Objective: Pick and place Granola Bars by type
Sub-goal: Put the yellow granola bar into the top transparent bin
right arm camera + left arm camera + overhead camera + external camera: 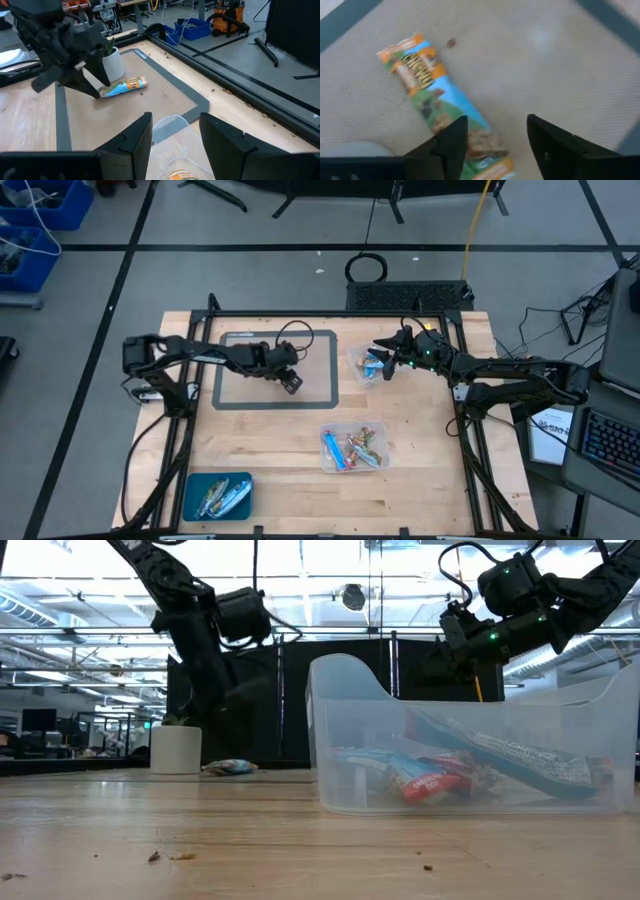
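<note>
An orange, blue and green granola bar lies flat on the grey mat; in the right wrist view the granola bar lies next to a white cup. My left gripper hangs open just over the bar's near end, one finger covering part of the wrapper. My right gripper stands open in the air above a clear bin that holds bars. It holds nothing.
A second clear bin with several red, blue and orange bars sits near the table's middle. A blue tray with silvery bars lies at the near left corner. The white cup stands on the mat close to my left arm.
</note>
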`<state>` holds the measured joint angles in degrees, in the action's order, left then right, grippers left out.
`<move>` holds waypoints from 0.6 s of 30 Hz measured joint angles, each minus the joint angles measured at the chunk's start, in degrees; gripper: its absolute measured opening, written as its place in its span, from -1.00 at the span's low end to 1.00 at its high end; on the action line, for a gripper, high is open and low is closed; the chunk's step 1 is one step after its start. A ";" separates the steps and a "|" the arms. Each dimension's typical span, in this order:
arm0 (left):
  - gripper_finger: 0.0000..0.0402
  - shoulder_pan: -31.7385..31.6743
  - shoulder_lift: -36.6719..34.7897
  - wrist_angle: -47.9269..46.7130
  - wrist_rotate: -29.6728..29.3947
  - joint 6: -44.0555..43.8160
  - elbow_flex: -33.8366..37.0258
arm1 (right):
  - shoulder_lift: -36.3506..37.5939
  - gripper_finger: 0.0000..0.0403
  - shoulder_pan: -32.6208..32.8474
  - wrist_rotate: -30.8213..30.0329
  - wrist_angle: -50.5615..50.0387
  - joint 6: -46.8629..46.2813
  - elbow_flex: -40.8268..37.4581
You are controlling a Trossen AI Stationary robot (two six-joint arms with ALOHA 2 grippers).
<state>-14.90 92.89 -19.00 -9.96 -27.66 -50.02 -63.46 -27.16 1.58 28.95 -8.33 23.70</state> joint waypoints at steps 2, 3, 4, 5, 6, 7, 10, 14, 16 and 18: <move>0.10 -0.55 0.89 -0.27 -0.44 -0.94 0.00 | 0.00 -0.23 0.00 0.00 -0.02 0.01 0.00; 0.13 -0.75 1.34 -0.36 -0.63 -1.25 -0.02 | 0.00 -0.23 0.00 0.00 0.00 -0.01 0.00; 0.15 -0.98 1.81 -0.83 -0.66 -1.45 -0.02 | 0.00 -0.23 0.00 0.00 -0.02 -0.01 0.00; 0.16 -1.18 2.24 -1.08 -0.82 -1.53 -0.02 | 0.00 -0.23 0.00 0.00 -0.02 -0.01 0.00; 0.16 -1.33 2.66 -1.04 -0.80 -1.77 -0.11 | 0.00 -0.23 0.00 0.00 -0.02 0.00 0.00; 0.16 -1.47 3.07 -0.99 -0.83 -2.04 -0.16 | 0.00 -0.23 0.00 0.00 -0.02 0.00 0.00; 0.14 -1.70 3.77 -1.06 -1.18 -2.04 -0.20 | 0.00 -0.23 0.00 0.00 -0.01 -0.01 0.00; 0.05 -1.70 3.88 -2.06 -2.36 -2.08 -0.17 | 0.00 -0.23 0.00 0.00 -0.02 -0.01 0.00; -0.01 -1.70 3.88 -2.81 -2.56 -2.35 -0.17 | 0.00 -0.23 0.00 0.00 -0.02 0.01 0.00; -0.08 -1.72 3.90 -3.48 -2.70 -2.56 -0.17 | 0.00 -0.23 0.00 0.00 -0.02 0.01 0.00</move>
<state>-16.62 96.79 -22.48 -12.66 -30.22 -50.19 -63.46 -27.16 1.58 28.93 -8.32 23.70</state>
